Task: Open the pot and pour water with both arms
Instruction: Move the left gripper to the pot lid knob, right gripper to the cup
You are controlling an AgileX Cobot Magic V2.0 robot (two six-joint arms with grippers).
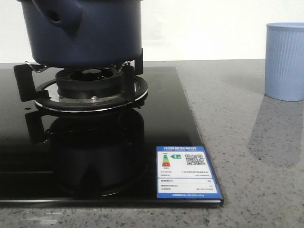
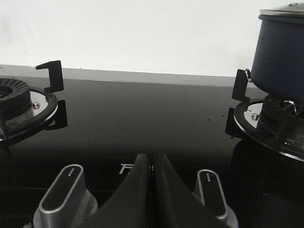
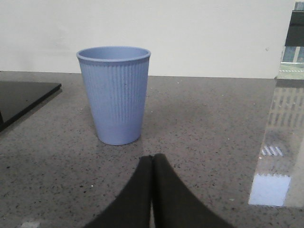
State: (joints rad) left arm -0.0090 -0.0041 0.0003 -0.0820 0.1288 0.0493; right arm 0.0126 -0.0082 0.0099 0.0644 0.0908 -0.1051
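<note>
The dark navy-blue pot (image 1: pixel 85 31) stands on the burner grate (image 1: pixel 90 88) of a black glass hob, its stubby hollow handle (image 1: pixel 59 16) pointing towards the camera. It also shows in the left wrist view (image 2: pixel 280 52), with a lid rim on top. My left gripper (image 2: pixel 152 159) is shut and empty, low over the hob's front between two knobs, well to the left of the pot. My right gripper (image 3: pixel 152 161) is shut and empty over the grey counter, just short of the pale blue ribbed cup (image 3: pixel 115 92). Neither gripper shows in the front view.
The ribbed cup (image 1: pixel 285 61) stands on the speckled counter right of the hob. A blue energy label (image 1: pixel 186 173) sits on the hob's front right corner. Two silver knobs (image 2: pixel 64 190) (image 2: pixel 211 192) flank my left gripper. A second burner (image 2: pixel 19 107) lies to the left.
</note>
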